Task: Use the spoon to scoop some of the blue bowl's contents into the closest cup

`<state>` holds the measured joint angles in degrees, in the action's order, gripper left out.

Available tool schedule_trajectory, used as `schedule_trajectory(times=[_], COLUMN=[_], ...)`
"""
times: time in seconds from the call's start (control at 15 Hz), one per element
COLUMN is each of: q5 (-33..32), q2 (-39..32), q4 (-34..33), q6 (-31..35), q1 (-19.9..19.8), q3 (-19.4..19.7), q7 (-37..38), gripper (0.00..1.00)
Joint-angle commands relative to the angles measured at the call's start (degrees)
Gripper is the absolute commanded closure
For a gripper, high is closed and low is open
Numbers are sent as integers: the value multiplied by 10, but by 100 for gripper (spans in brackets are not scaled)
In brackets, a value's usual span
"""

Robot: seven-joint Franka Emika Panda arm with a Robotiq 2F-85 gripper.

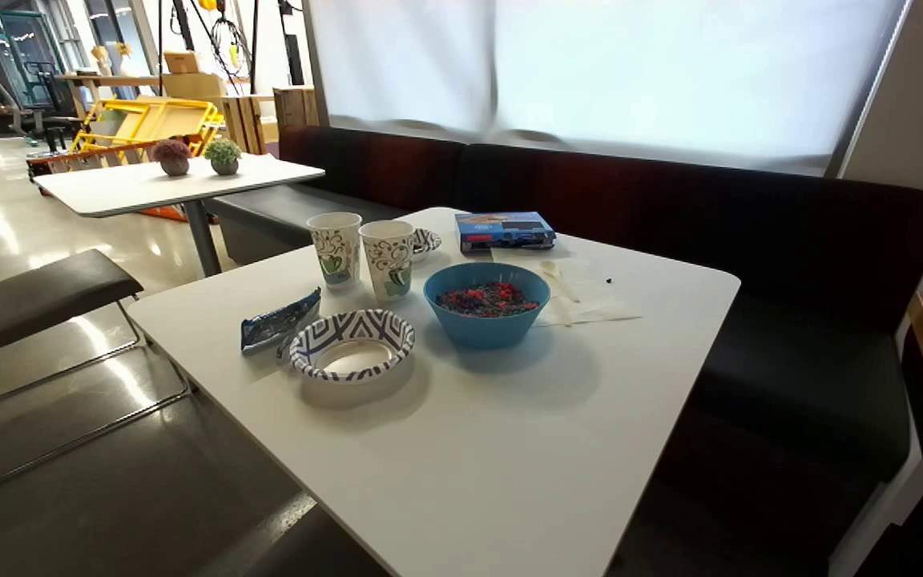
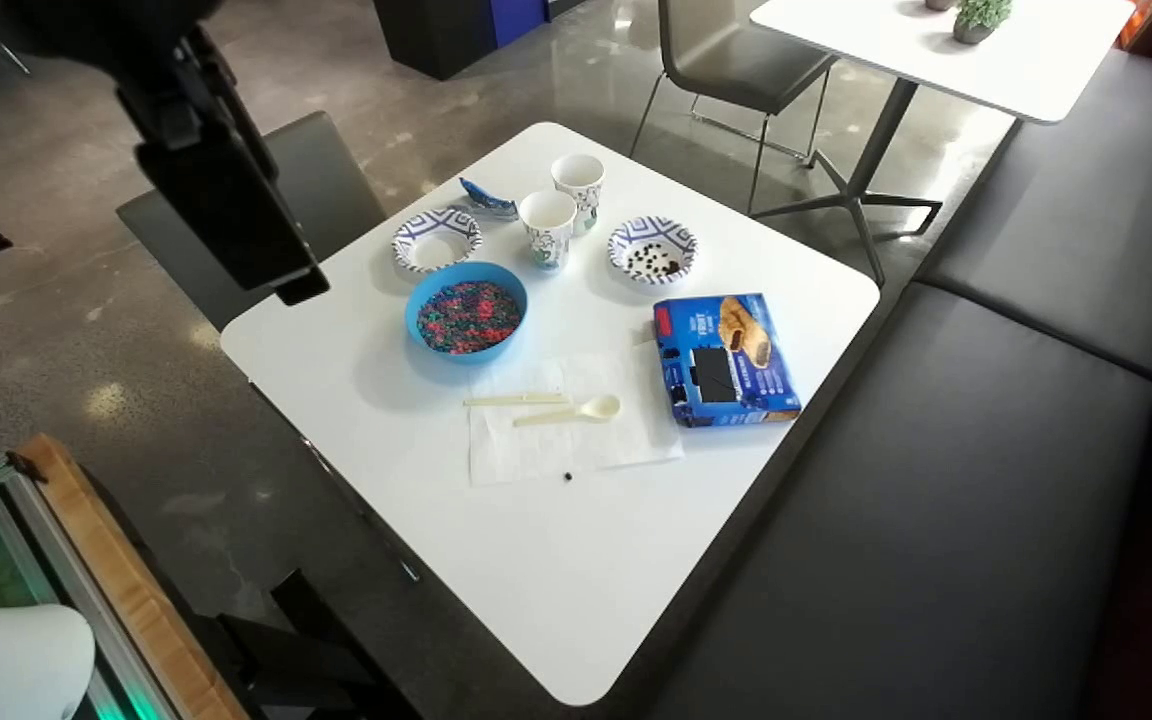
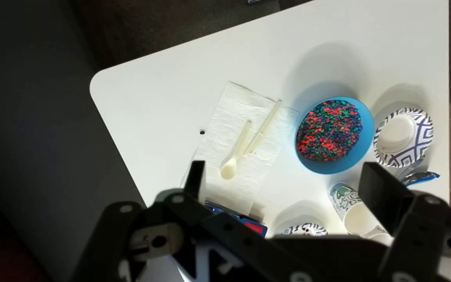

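The pale spoon [image 2: 596,408] lies on a white napkin beside another pale utensil; it also shows in the wrist view [image 3: 228,168]. The blue bowl [image 2: 518,325] stands on the white table and holds small red, green and dark blue pieces [image 3: 329,131]. The cup closest to the bowl [image 2: 548,228] is a patterned paper cup standing upright; it also shows in the wrist view [image 3: 345,199]. A similar cup [image 1: 335,252] stands beside it. My gripper [image 3: 284,172] is open and empty, high above the table. In an exterior view the gripper [image 2: 301,290] shows dark at the upper left.
The other utensil [image 3: 264,127] lies close beside the spoon on the napkin [image 2: 536,460]. A blue box [image 2: 726,360] stands beside the napkin. A patterned bowl [image 1: 353,377] and a blue wrapper [image 1: 281,320] are near the cups. Another patterned bowl [image 2: 653,225] holds dark bits.
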<state>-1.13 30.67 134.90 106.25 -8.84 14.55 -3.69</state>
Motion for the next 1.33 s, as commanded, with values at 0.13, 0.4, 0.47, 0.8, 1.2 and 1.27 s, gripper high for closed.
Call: schedule_trajectory(times=[0.13,0.4,0.47,0.8,1.2,1.27], q5=[19,68,79,71,-22,-41], q2=[-27,-103,-127,-242,-376,-398], q4=[-12,-19,-18,-25,-50,-59], q6=[3,67,101,248,384,396], q1=[-6,3,3,-1,15,21], q3=[-10,-28,-37,-80,-91,-85], q7=[11,75,101,257,449,472], gripper=[0,0,0,0,0,0])
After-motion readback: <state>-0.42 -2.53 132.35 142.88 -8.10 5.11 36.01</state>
